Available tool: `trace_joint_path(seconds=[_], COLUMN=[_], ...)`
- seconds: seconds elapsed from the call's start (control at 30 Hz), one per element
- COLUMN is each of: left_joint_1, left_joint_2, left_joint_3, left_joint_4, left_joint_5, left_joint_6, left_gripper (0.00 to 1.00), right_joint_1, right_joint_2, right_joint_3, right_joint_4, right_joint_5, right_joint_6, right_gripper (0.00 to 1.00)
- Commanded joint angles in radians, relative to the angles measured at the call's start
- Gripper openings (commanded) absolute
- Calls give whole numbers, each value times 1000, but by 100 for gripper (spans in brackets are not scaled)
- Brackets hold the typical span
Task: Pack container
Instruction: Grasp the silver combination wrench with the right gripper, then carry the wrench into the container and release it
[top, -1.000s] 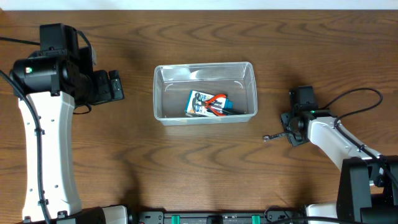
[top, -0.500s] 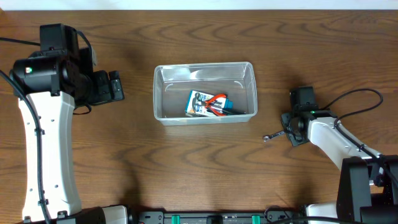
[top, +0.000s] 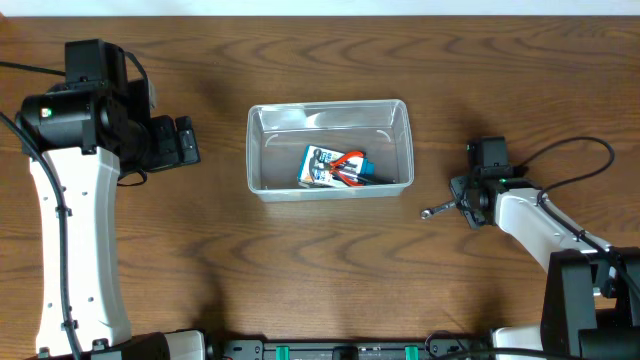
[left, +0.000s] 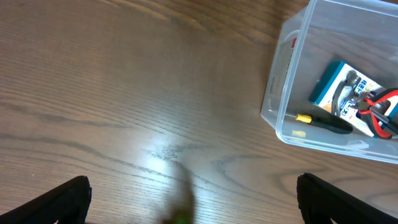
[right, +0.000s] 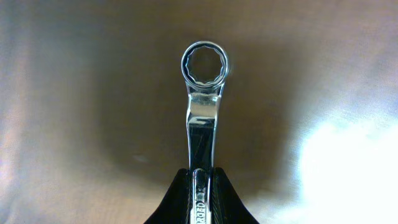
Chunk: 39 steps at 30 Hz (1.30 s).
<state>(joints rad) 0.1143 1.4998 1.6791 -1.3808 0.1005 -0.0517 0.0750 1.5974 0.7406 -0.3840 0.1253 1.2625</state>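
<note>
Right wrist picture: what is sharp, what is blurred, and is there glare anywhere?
Right wrist view: the wrench is crisp; the table behind it is out of focus, with white glare at lower right. Left wrist view: a pale sheen on the wood near the bottom middle.

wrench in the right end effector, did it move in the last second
Yes, slightly: the wrench, held by the right end effector, shifted up in the overhead view, nearer the container, which stayed put.

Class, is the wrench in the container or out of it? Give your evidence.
Out. The right gripper grips the wrench to the right of the container, outside its rim.
</note>
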Motion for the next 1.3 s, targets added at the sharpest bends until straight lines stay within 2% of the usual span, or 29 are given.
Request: trace_joint_path(seconds=[0.0, 0.27, 0.5, 0.6, 0.77, 1.03, 1.27], left_joint_1=[0, 0, 0, 0, 0, 0, 0], left_joint_2=[3, 3, 3, 3, 3, 3, 3], left_joint_3=[0, 0, 0, 0, 0, 0, 0], left_joint_4=[-6, -6, -5, -6, -5, -5, -5], left_joint_5=[-8, -8, -8, -8, -8, -8, -8], left_joint_6=[2, 2, 2, 2, 2, 2, 2], left_gripper=[98, 98, 98, 98, 98, 98, 98], right_joint_1=[-4, 8, 60, 95, 192, 338, 430], right_joint_2=[-8, -68, -75, -75, -75, -75, -60], right_joint_3=[6, 113, 289, 365, 490, 560, 560], right_joint_4=[63, 92, -7, -24, -46, -26, -70], right_joint_5=[-43, -48, -47, -76, -205, -296, -325], right_joint_6=[-174, -446, -727, -925, -1363, -1779, -1918], right_gripper=[1, 1, 1, 1, 1, 1, 1])
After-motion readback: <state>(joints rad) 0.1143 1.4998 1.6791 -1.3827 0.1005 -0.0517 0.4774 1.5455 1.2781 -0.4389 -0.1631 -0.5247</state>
